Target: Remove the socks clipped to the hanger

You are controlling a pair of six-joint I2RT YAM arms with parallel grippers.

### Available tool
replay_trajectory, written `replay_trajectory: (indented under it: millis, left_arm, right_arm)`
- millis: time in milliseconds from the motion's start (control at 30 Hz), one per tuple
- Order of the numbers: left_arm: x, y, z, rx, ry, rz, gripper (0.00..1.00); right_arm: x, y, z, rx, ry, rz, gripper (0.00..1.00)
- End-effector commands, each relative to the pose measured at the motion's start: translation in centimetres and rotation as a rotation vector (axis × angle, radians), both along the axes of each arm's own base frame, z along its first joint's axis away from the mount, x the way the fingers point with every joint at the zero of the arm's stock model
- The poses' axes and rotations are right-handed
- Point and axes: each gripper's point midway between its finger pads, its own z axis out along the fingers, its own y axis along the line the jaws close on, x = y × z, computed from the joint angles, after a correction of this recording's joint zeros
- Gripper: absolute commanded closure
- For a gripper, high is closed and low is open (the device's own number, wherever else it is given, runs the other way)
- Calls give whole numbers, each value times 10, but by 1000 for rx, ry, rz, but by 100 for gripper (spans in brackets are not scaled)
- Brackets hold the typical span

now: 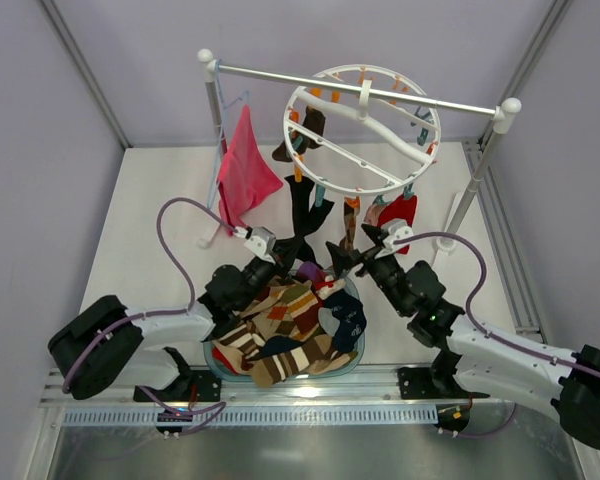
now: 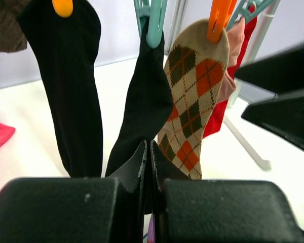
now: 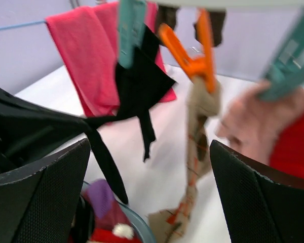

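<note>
Slippage looked the nearest risk: the left tool (image 2: pixel 148 164) was clamped shut on a black sock (image 2: pixel 142 101) partway up its length. The thin, limp fabric could have pulled free once tension came on. Beside it the right tool (image 3: pixel 149 167) stood wide open and held nothing, with the patterned sock (image 2: pixel 192 86) hanging just ahead of it. The two tools sat close together, so a sideways pull by the left arm could have knocked one into the other.

Below them the bowl (image 1: pixel 216 362) on the counter (image 1: pixel 150 230) held a heap of loose socks (image 1: pixel 290 330); a sock freed off to one side would probably have missed it.

Higher up, the black sock's top was pinched in a teal clip (image 2: pixel 151 23) and the patterned one in an orange clip (image 2: pixel 218 23), with a second black sock (image 2: pixel 71 76) hanging apart on the left. A slanting tug might have dragged those neighbours, or twisted the clip rather than slipping the fabric out.

Farthest, the hanger (image 1: pixel 355 190) hung by its centre hook from the rail (image 1: pixel 280 76) and looked free to swing. A hard pull could have tilted the ring or lifted the hook off. A pink cloth (image 1: pixel 245 165) hung near its left side.
</note>
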Motion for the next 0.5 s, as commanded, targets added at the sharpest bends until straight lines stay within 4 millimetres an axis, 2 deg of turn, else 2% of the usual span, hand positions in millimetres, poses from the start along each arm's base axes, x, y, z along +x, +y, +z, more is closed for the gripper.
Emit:
replay_trajectory:
  millis: [0, 33, 100, 133, 167, 200, 233, 267, 300, 333, 367, 400, 433, 467]
  left_arm:
    - [-8, 2, 5, 5, -14, -23, 100]
    - [-12, 3, 2, 10, -13, -35, 100]
    - [-18, 4, 8, 3, -31, -59, 100]
    - [-25, 1, 7, 6, -38, -101, 100]
    - [-29, 0, 8, 6, -43, -121, 100]
    - [-33, -1, 10, -2, -44, -143, 100]
    - [-36, -3, 10, -5, -43, -160, 100]
    - [-41, -6, 10, -3, -46, -194, 100]
    - [-44, -8, 11, -10, -50, -209, 100]
    - [-45, -8, 12, -18, -48, -217, 100]
    - [-48, -10, 13, -21, -50, -236, 100]
    - [-50, -10, 14, -27, -55, -244, 100]
    - [-51, -11, 13, -32, -49, -252, 100]
    - [-53, -13, 15, -38, -53, -265, 100]
  right_arm:
    - [2, 23, 40, 15, -60, 13, 0]
    - [1, 38, 45, -10, -66, 26, 0]
    - [7, 39, 50, -39, -66, -45, 0]
    - [3, 49, 64, -26, -77, -41, 0]
    - [6, 54, 60, -56, -65, -68, 0]
    - [6, 57, 65, -58, -66, -85, 0]
    - [10, 50, 66, -76, -60, -161, 1]
    - [7, 63, 74, -80, -61, -167, 1]
    - [8, 64, 79, -78, -63, -196, 1]
    - [12, 56, 88, -83, -59, -287, 1]
    - [8, 61, 90, -87, -58, -301, 1]
    - [12, 63, 87, -104, -51, -339, 1]
    - [13, 59, 95, -87, -40, -396, 1]
    - [15, 62, 88, -129, -33, -425, 1]
